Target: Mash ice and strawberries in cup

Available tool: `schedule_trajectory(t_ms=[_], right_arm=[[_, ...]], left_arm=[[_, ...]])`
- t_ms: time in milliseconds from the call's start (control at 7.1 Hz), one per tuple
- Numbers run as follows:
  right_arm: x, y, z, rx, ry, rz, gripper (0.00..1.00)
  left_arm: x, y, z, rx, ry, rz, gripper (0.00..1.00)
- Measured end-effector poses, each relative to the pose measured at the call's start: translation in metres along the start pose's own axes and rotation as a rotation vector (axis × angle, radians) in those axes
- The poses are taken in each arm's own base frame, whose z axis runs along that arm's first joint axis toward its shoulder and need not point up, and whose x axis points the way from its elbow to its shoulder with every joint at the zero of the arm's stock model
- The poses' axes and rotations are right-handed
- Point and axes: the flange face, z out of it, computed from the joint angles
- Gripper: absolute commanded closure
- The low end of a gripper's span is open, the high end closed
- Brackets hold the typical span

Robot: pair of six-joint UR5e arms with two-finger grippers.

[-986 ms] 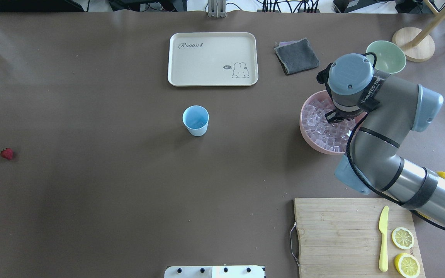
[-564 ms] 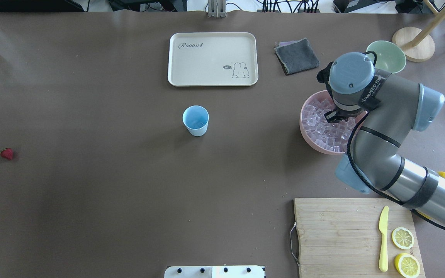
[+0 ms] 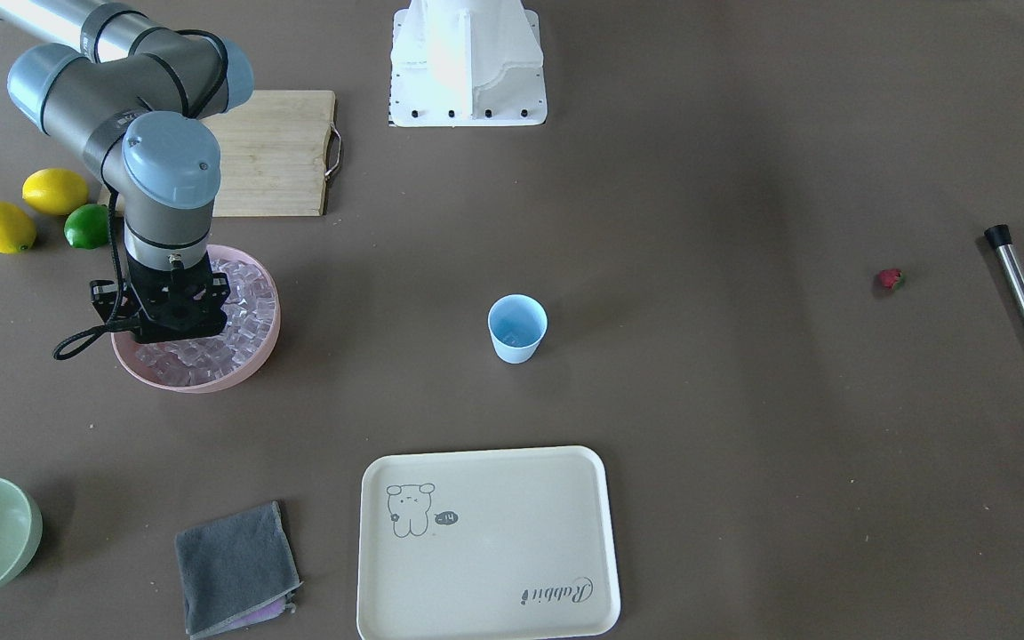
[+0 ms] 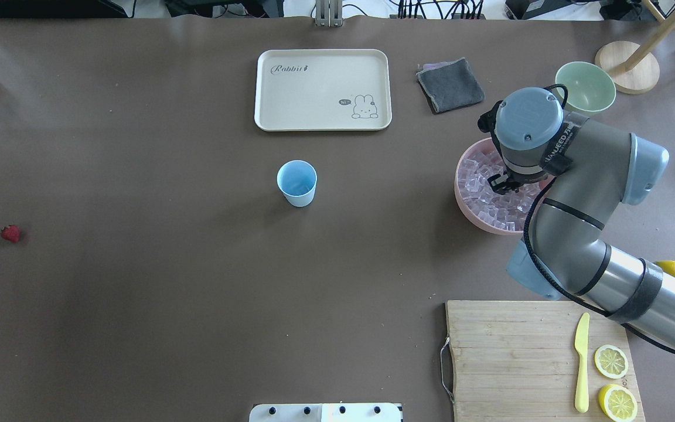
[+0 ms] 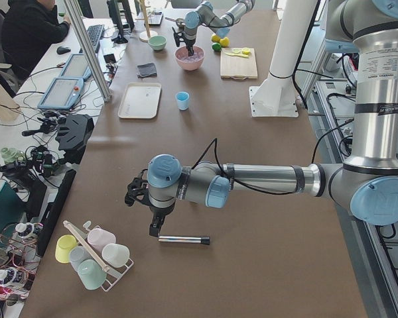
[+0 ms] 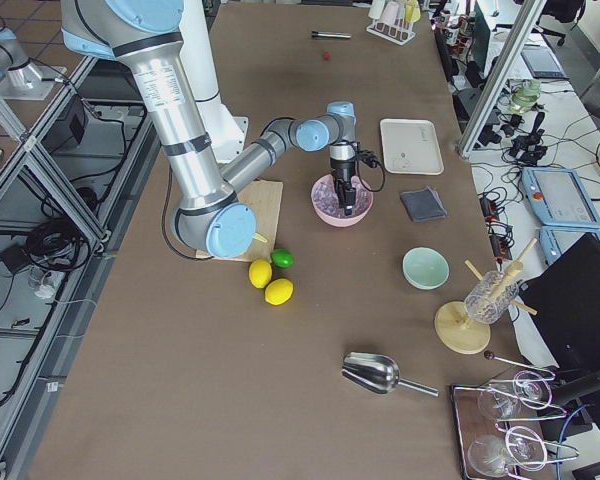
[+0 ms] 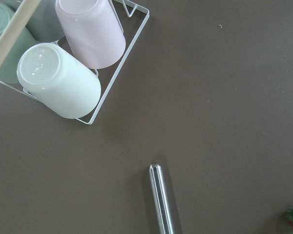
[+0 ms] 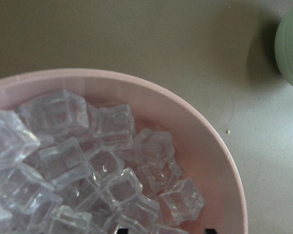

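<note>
brown table [image 4: 138, 293], right hand [image 4: 503, 186] pointing straight down into ice [image 4: 478, 196], grasp can't be told

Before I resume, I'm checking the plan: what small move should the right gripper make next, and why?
Probably lower the right gripper a little and close on one cube: its fingertips are open and hang over the ice in the pink bowl, while the cup stands well apart.

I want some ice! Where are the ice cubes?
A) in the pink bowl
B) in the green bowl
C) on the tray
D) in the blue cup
A: the ice is piled in the pink bowl.
</note>
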Motion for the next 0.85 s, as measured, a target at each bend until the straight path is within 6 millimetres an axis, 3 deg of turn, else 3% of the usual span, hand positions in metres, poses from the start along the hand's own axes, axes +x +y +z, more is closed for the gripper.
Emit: schedule_trajectory(t_ms=[845], right_arm=[[-0.0015,0.0016,0.0058,-0.003,0.014,-0.015,0.79]], left_arm=[[-0.0004,-0.0005,-0.0001,0.000,-0.001,-0.001,0.01]])
